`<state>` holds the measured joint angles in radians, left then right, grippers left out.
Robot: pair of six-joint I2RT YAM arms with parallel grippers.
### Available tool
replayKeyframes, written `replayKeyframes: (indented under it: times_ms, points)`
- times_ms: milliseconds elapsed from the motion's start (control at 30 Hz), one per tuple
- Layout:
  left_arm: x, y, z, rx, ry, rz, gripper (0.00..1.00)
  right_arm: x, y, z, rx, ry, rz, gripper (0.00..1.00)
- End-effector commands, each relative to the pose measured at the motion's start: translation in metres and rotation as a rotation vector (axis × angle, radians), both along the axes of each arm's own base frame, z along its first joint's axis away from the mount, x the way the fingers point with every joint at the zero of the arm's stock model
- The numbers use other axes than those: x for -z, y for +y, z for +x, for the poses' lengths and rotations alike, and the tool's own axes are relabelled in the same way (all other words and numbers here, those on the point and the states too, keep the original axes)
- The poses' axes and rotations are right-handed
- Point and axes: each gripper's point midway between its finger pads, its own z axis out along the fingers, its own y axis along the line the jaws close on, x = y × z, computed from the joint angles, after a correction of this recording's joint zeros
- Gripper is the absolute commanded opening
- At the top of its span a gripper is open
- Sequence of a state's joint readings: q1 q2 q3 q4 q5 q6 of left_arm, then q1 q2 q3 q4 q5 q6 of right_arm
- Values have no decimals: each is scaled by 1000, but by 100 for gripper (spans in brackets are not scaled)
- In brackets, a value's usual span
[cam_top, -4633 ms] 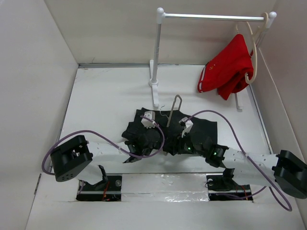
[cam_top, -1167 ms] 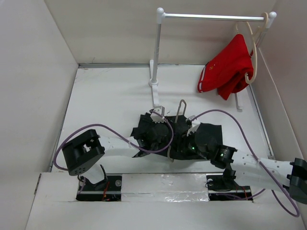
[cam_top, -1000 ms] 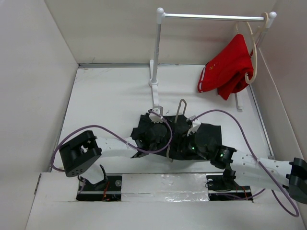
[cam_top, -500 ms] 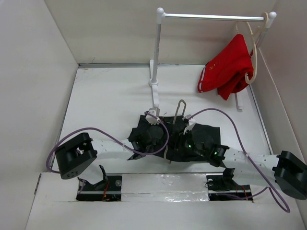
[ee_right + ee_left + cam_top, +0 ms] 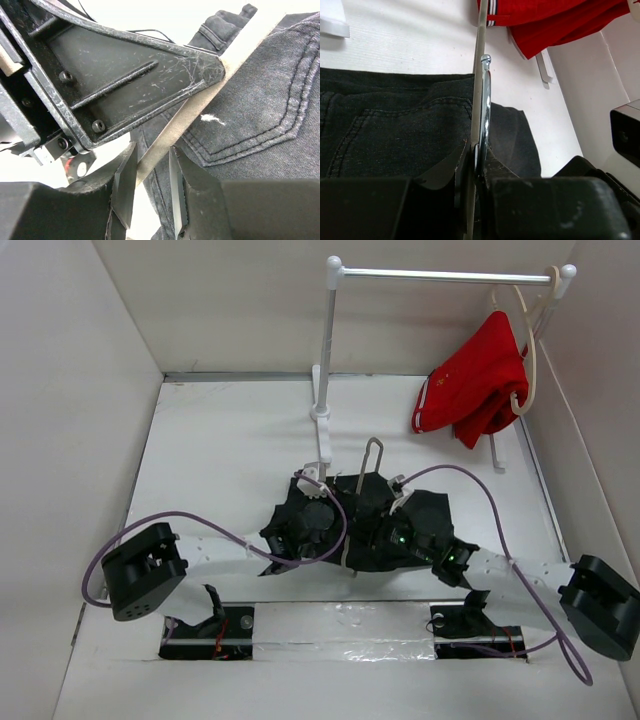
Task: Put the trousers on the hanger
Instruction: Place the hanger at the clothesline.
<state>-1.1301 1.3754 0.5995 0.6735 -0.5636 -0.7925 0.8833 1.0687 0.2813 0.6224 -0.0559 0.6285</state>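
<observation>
Trouble looked likeliest at the wire itself. On the left, the left hand (image 5: 475, 150) was clamped tight on the thin metal hanger (image 5: 483, 95), whose far end reached out over the black denim trousers (image 5: 395, 135). These lay bunched on the desk (image 5: 220, 440) between the two arms, partly through the frame. So thin a wire could have swivelled in that pinch if anything had pushed it sideways. Further right, the right hand (image 5: 150, 160) had its jaws narrowly apart, astride a pale stretch of what was probably the hanger's lower frame. Whether the pads pressed on it I could not tell. Had that hand nipped denim along with the wire, or pulled against the left hand, the frame might have twisted or dragged the trousers into a worse heap.
</observation>
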Motion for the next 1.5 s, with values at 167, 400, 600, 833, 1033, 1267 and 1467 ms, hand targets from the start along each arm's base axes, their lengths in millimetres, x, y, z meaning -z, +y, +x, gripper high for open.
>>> replayKeyframes:
  times_ms: [167,400,600,833,1033,1267,1467]
  points:
    - [-99,-27,-12,124,-133,-179,34,-62,-11,-2,-2,-106,200,0]
    - [-131,-34,-22,205,-200,-188,64,-97,-32,2,38,-140,299,0]
    - [-166,-32,-36,290,-297,-195,72,-114,-40,13,52,-160,333,0]
    - [-198,-19,-39,301,-396,-111,79,-135,-43,19,30,-163,410,0]
    - [-202,6,-33,219,-395,-49,79,-173,-50,27,48,-197,532,0]
    - [-221,59,-37,104,-409,-92,78,-229,-58,51,114,-237,619,0]
    - [-225,104,-36,-9,-391,-127,74,-268,-70,83,174,-248,702,0]
